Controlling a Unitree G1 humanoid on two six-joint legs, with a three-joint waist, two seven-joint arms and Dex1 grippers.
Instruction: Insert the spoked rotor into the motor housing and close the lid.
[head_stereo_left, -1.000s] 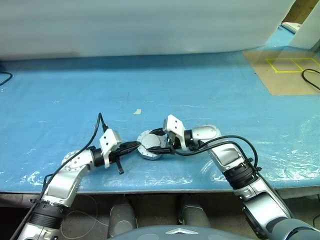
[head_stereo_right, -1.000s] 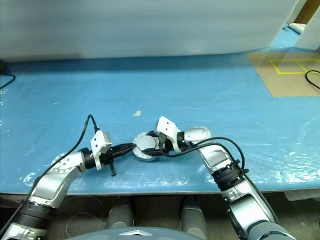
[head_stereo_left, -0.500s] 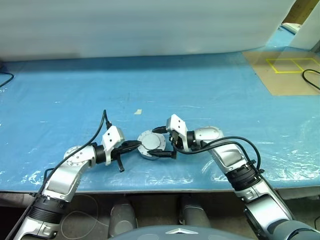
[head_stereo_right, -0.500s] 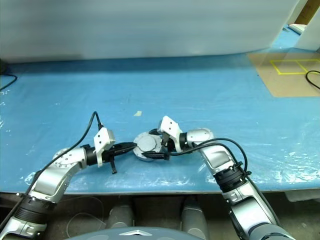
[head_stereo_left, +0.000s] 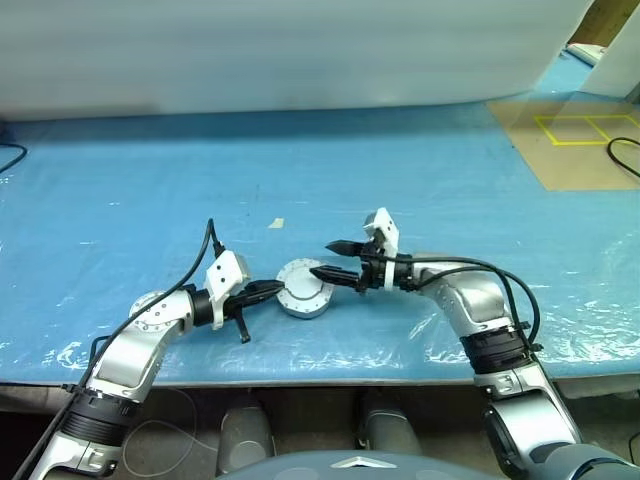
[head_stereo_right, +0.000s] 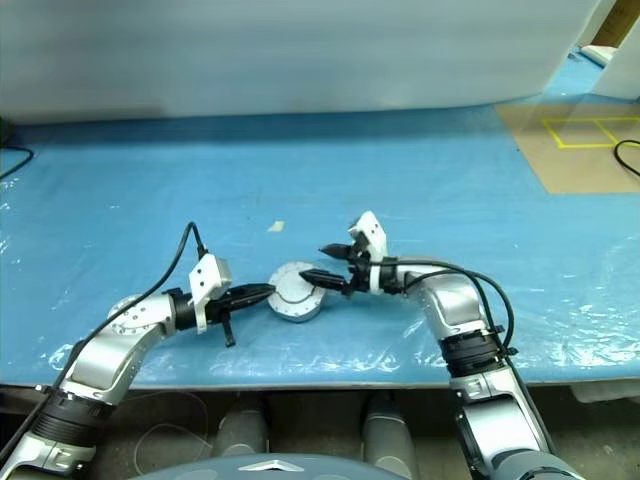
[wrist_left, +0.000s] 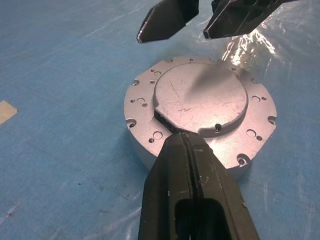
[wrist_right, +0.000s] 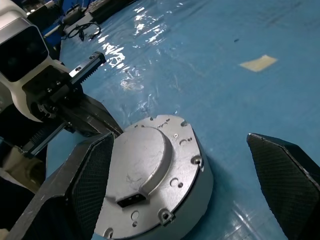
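Low in the frame's middle, the lid (head_stereo_left: 305, 295) sits on the motor housing (wrist_left: 145, 145) on the blue surface (head_stereo_left: 420, 170). The left end effector (head_stereo_left: 272, 287), pinched closed, probably steadies its rim; the right end effector (head_stereo_left: 329, 259) gapes wide beside it, empty.

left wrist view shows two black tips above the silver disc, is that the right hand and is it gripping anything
Observer: Yes, that is the right hand. The head views show its fingers spread wide and empty. It reaches in from the right of the motor housing and is not closed on it.
Operator: which side is my left hand on
Observer: The left hand is shut and meets the housing at its left edge, opposite the right hand.
Operator: anything else on the table i can't see
Observer: A brown board with yellow outlined squares lies at the table's far right corner, well away from both hands.
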